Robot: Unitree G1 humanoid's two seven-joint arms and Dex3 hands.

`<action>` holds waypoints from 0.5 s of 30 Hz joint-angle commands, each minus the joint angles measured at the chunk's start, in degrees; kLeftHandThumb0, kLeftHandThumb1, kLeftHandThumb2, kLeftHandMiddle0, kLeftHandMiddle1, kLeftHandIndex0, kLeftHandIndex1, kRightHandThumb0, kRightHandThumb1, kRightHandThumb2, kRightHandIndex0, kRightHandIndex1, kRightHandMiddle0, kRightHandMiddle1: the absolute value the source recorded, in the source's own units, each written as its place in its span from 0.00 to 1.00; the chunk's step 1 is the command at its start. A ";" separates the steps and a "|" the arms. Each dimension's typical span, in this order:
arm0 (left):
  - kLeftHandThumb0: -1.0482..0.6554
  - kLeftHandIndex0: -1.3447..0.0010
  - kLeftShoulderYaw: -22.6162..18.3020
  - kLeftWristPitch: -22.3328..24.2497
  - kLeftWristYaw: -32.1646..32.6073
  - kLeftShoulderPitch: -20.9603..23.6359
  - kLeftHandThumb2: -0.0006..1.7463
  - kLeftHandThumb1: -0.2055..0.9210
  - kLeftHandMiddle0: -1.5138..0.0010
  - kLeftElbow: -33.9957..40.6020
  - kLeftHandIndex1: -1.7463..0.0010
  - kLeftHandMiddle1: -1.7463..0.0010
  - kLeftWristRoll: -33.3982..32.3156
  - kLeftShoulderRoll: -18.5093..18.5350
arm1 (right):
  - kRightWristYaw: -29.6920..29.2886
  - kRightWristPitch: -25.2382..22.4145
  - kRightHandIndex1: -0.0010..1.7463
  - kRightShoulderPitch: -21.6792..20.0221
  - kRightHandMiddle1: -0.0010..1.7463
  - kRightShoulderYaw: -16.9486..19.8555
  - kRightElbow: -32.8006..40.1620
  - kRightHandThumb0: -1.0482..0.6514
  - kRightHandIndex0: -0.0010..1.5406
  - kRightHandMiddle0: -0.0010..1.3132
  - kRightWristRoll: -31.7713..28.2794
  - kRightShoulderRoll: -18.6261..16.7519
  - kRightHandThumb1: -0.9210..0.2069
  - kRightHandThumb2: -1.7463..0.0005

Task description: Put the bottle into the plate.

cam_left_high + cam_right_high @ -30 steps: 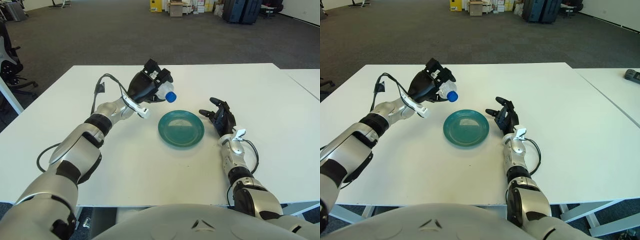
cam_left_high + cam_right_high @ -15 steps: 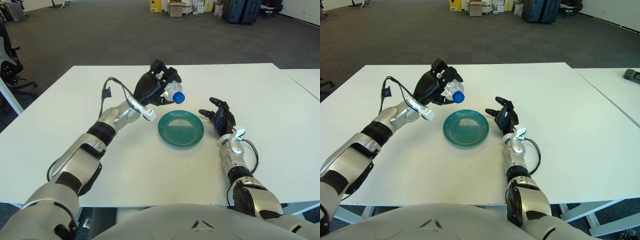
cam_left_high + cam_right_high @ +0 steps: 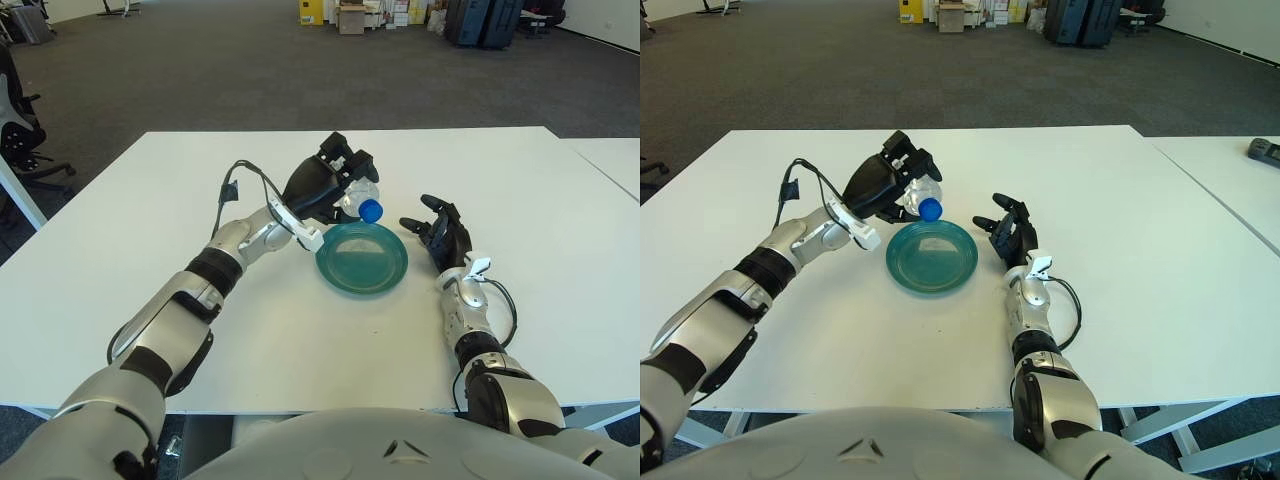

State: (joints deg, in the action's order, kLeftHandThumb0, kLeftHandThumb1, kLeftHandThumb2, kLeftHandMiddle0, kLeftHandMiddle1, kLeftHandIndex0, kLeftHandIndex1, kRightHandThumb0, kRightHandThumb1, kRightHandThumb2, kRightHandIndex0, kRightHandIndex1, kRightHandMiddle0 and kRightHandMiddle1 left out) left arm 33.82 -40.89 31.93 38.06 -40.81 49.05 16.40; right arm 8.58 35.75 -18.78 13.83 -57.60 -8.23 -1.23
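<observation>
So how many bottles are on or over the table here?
1. The bottle, with a blue cap, is gripped in the left hand at the far left rim of the green plate. The right hand shows right of the plate.

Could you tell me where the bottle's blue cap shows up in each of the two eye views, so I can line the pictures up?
Left eye view: the blue cap sits right of centre, just above the far rim of the green plate, poking out of the left robot hand.
Right eye view: the blue cap sits left of centre, again over the plate's far rim.
Shared landmark: the green plate.
</observation>
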 commanded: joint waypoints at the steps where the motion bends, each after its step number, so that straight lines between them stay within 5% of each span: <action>1: 0.35 0.59 1.95 0.13 1.01 2.69 0.71 0.52 0.26 -2.22 0.00 0.00 3.00 -1.01 | -0.83 -2.21 0.32 3.50 0.53 0.43 -3.05 0.10 0.43 0.13 -0.87 -1.62 0.00 0.37; 15: 0.35 0.59 6.63 -1.16 5.44 3.54 0.70 0.52 0.27 -7.06 0.00 0.00 9.10 -2.78 | -1.55 -1.54 0.34 4.83 0.53 0.22 -1.14 0.09 0.39 0.15 -0.78 -2.32 0.00 0.37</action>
State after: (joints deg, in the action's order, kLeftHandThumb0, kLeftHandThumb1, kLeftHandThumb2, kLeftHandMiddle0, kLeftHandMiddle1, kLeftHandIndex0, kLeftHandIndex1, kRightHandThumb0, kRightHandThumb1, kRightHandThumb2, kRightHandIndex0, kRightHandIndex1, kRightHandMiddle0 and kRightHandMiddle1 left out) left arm 40.77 -42.02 35.75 38.35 -47.65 58.18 13.12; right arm 7.62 35.76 -18.56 13.88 -56.70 -8.26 -1.80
